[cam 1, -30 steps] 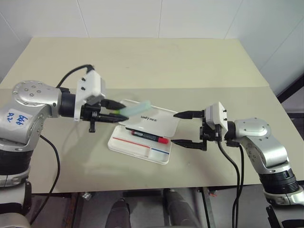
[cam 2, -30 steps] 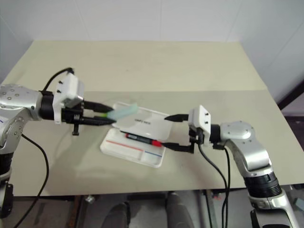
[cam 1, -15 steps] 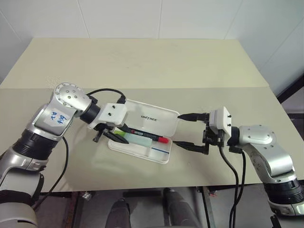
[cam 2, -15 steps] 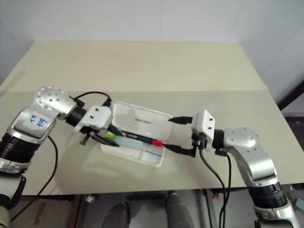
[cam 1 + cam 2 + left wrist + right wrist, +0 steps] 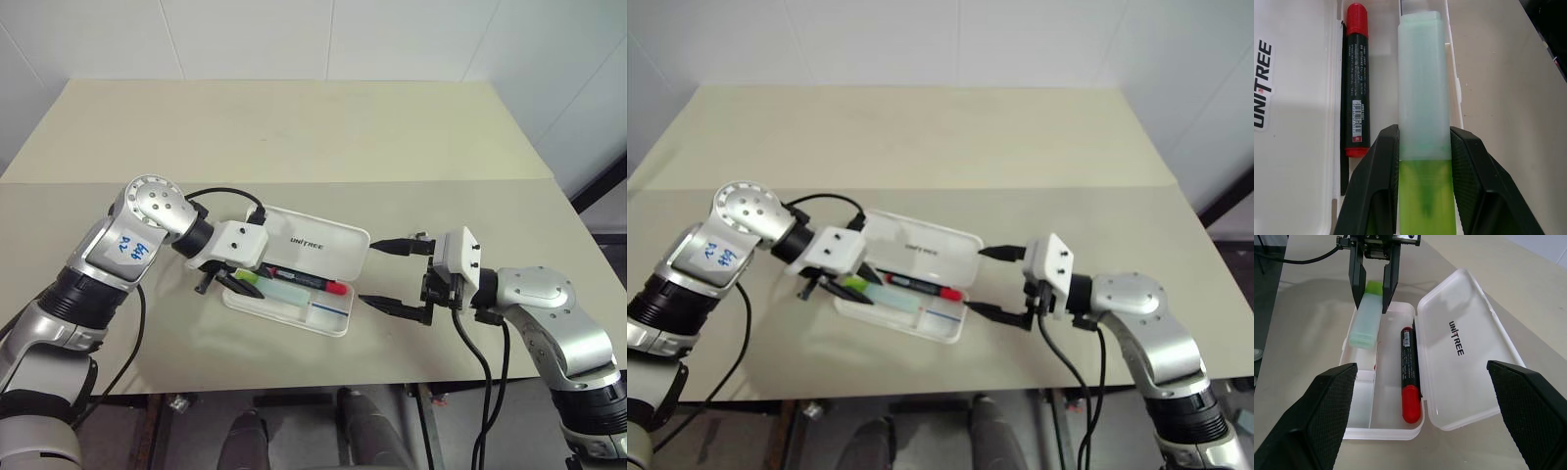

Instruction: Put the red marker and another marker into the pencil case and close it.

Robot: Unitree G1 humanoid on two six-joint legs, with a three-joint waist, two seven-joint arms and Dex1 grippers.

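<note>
In the open pencil case (image 5: pixel 1464 338), the red marker (image 5: pixel 1409 374) is laid beside the green highlighter (image 5: pixel 1365 320), which is clamped by the left gripper (image 5: pixel 1371 298).

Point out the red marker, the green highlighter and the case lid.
red marker (image 5: pixel 1409 377): right wrist view, black barrel.
green highlighter (image 5: pixel 1422 98): left wrist view, pale cap.
case lid (image 5: pixel 1469 328): right wrist view, inner face.

The left arm reaches inward and angles down, its left gripper (image 5: pixel 238 284) low, the two black fingers (image 5: pixel 1378 186) pressed against something held between them. The right arm bends at the elbow, its right gripper (image 5: pixel 392 276) pointing roughly level toward the left, fingers spread wide apart, gripping nothing
</note>
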